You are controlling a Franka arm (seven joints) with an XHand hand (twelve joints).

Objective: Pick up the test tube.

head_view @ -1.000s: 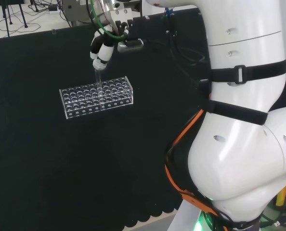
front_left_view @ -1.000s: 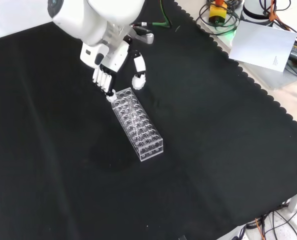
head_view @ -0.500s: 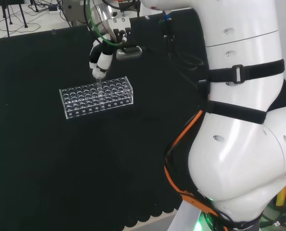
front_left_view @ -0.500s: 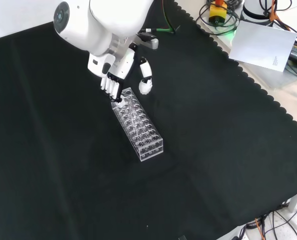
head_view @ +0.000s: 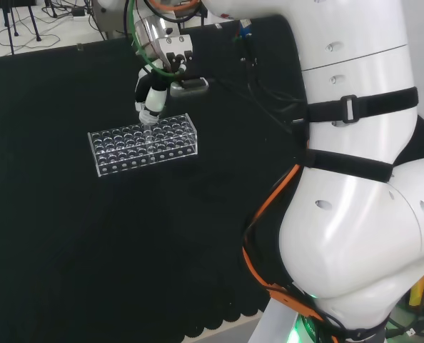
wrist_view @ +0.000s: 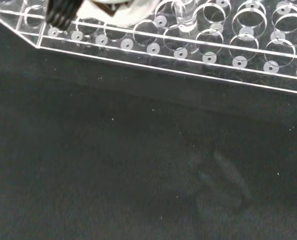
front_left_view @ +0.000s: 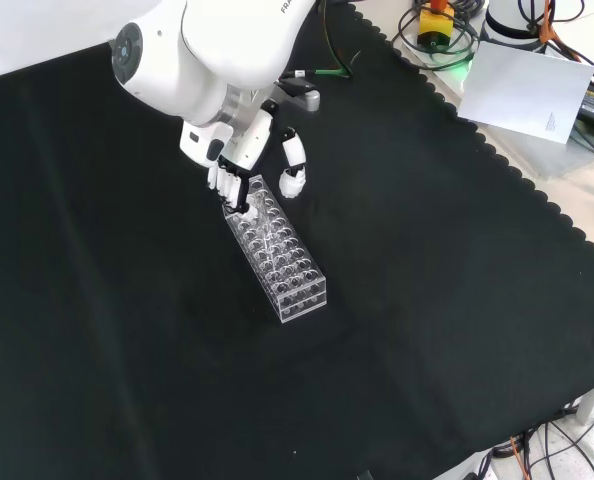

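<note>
A clear plastic test tube rack (head_view: 143,141) lies on the black cloth; in the front view the rack (front_left_view: 277,247) runs away from the hand. A clear test tube (wrist_view: 185,12) stands in a hole near the rack's (wrist_view: 198,47) edge. The hand (head_view: 154,95) hangs over the rack's right part in the head view, fingers pointing down, their tips at the rack's top. In the front view the hand (front_left_view: 233,172) is at the rack's upper end, fingers (front_left_view: 239,196) straight and the thumb (front_left_view: 295,176) spread apart to the right. A black and white fingertip (wrist_view: 63,11) sits over the holes, beside the tube.
The arm's white links (head_view: 355,179) stand at the head view's right. A grey handle-like part (front_left_view: 299,96) is fixed to the wrist behind the hand. The cloth's scalloped edge (front_left_view: 517,190) runs along the right, with cables and a paper sheet (front_left_view: 525,90) beyond it.
The hand has come down and moved toward the rack, so its fingertips now reach the rack's top. The rack has not moved.
</note>
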